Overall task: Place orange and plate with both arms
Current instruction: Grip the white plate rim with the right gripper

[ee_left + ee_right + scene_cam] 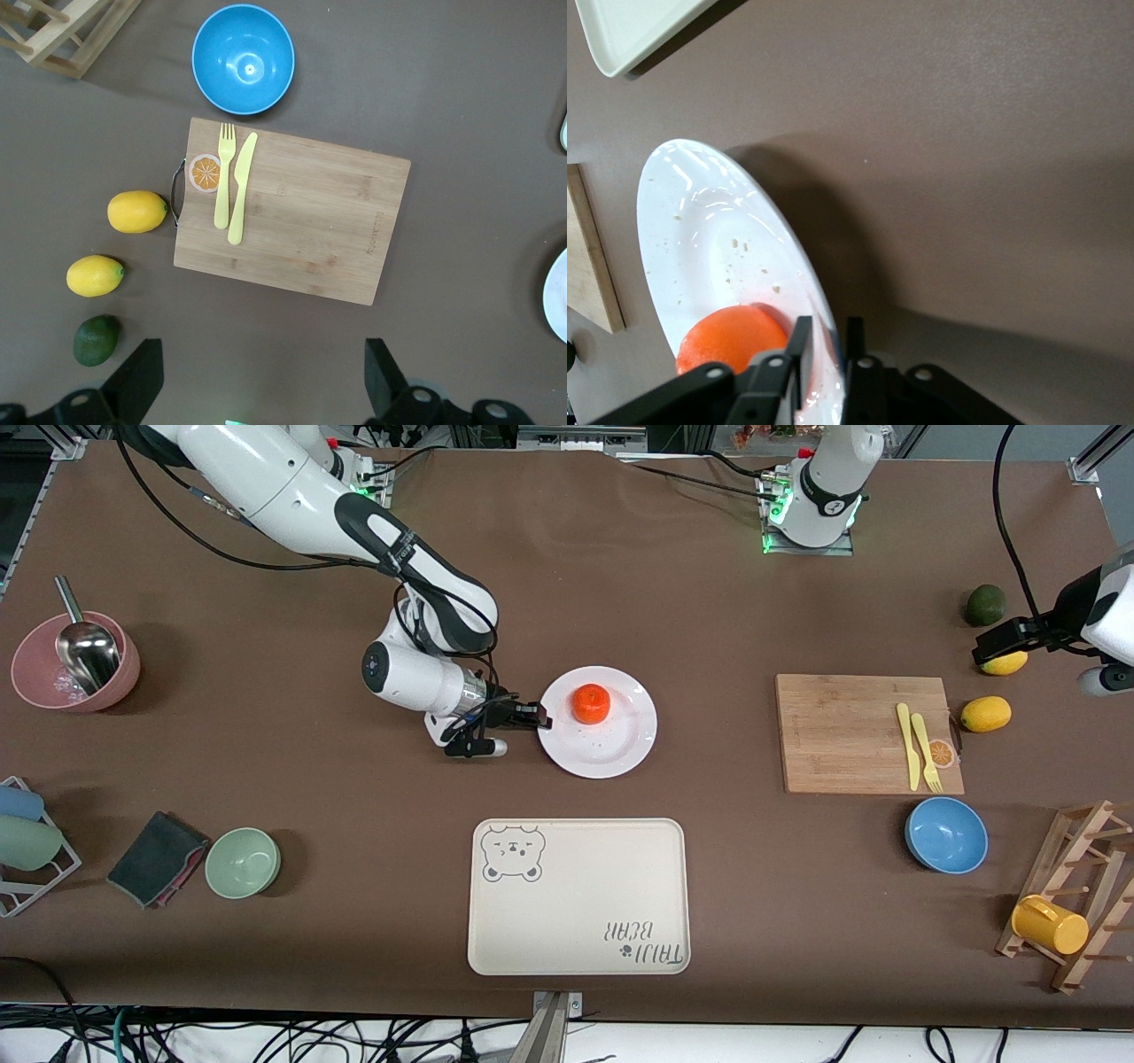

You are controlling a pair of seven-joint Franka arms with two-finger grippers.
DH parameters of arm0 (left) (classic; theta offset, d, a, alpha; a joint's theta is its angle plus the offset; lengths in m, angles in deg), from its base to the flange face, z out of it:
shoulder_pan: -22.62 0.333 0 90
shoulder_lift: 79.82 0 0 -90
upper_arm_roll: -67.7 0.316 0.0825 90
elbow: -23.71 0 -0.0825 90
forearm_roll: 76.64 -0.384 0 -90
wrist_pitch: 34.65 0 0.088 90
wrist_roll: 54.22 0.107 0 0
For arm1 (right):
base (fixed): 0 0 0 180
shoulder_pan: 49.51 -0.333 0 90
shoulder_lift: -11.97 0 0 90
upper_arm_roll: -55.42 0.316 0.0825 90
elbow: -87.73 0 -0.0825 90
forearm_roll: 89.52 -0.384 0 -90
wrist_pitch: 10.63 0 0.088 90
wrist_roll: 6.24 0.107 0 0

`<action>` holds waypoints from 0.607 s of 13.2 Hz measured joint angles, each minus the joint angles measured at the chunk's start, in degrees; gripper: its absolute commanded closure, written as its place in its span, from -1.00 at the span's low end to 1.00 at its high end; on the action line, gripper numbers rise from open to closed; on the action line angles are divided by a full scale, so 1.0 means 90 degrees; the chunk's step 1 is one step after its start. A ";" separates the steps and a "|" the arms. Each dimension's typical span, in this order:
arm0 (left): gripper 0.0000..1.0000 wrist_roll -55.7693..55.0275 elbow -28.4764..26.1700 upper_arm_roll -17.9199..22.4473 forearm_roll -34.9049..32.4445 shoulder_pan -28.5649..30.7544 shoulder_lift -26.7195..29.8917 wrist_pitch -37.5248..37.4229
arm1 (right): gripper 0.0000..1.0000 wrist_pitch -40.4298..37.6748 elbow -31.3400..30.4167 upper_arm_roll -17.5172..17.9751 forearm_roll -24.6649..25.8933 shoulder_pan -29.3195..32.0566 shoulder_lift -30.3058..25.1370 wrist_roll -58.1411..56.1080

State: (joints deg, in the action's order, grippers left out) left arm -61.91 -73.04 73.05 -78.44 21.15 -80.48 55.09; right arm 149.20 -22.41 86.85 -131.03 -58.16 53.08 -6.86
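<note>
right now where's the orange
In the front view the orange sits on the white plate, farther from the camera than the bear-print tray; the right gripper is closing on the plate's rim.

Brown table (620, 584) with plate (620, 753), tray (576, 903)

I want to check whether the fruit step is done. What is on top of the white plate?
The orange sits on the plate. The right gripper is closing on the plate's rim, one finger above, one below. The plate covers the table under it. The left gripper waits open above the cutting board.
</note>
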 measured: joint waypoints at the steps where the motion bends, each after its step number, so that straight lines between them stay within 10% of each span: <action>1: -1.00 0.0000 0.0026 -0.0001 0.0000 -0.0007 0.0000 -0.0002 | 1.00 0.0038 0.0006 0.0007 0.0000 -0.0019 0.0006 -0.0049; 8: -1.00 0.0000 0.0070 -0.0027 0.0045 -0.0058 0.0000 -0.0015 | 1.00 0.0209 0.0047 0.0018 0.0000 -0.0105 0.0015 -0.0079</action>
State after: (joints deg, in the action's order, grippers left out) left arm -61.91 -72.41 72.80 -78.03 20.63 -80.48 54.95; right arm 151.08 -21.98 87.01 -131.04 -59.11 53.22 -7.57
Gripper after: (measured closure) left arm 0.000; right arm 0.930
